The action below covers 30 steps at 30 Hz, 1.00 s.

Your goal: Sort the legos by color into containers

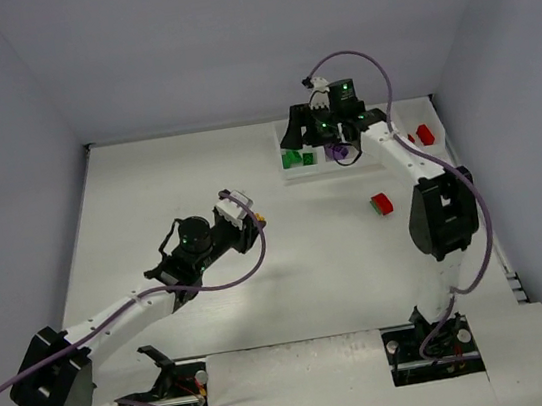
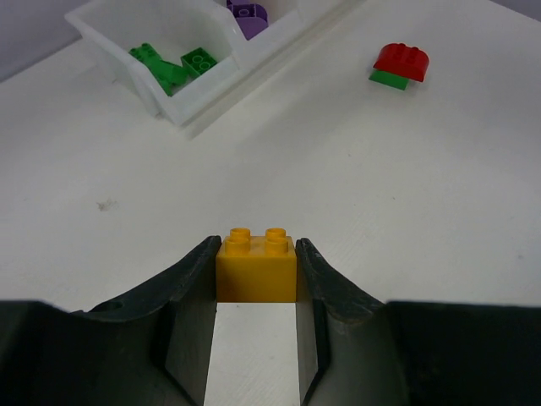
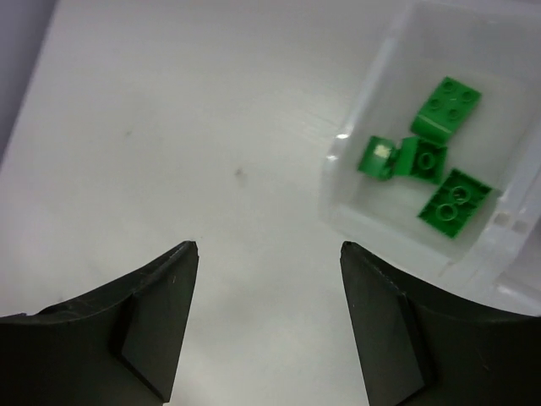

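- Pinched tight in left claw [image 2: 257,249]: one orange-yellow brick [image 2: 255,271], studs showing, held over white surface [image 2: 355,186] and well apart from containers [image 2: 203,91].
- Spread wide with nothing between its fingers: right claw [image 3: 269,254], poised just beside end compartment of containers, with green legos [image 3: 435,165] lying inside.
- Visible in neighbouring compartment: purple brick [image 2: 248,13], partly cut off by frame edge.
- Left out on surface: red-on-green clump [image 2: 399,64], between the arms and containers; farther right, near the wall, more red pieces [image 1: 424,133].
- Step in hand, by appearances: carrying orange-yellow brick to a compartment of its own, with green and purple sorting already begun.
- Calls next for a handover to right claw, that claw then lining up over a compartment holding neither green nor purple, then opening low enough to stop brick bouncing out.
- Clump likely to need pulling apart before either half can be sorted.
- No brand, label or readable writing made out anywhere.
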Motion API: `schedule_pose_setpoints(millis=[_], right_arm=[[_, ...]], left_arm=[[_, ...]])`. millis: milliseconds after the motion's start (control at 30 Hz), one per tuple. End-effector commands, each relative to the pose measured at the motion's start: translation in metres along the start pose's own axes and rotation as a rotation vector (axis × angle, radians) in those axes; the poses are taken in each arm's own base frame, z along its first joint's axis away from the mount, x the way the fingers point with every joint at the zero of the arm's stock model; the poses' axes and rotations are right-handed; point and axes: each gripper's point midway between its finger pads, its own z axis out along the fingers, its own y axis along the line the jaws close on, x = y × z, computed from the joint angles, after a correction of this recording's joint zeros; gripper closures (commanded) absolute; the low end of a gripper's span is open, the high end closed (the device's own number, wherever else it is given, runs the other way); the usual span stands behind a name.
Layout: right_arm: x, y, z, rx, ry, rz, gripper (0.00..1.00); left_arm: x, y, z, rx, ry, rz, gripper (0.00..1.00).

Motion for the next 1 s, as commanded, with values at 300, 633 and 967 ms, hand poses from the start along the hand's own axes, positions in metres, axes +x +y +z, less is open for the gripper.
schedule_pose_setpoints(millis=[300, 633, 967], right_arm=[[0.051, 0.153, -0.104, -0.539, 0.102, -0.05, 0.32], [0.085, 0.188, -0.097, -0.575, 0.173, -0.086, 0.34], [0.103, 0.196, -0.095, -0.609, 0.223, -0.087, 0.53]], left_arm=[[-0.077, -0.001, 0.009, 0.049, -0.171, 0.193, 1.0], [-0.089, -0.008, 0.01, 0.095, -0.195, 0.218, 1.0], [-0.094, -0.005, 0.009, 0.073, -0.211, 0.22, 1.0]])
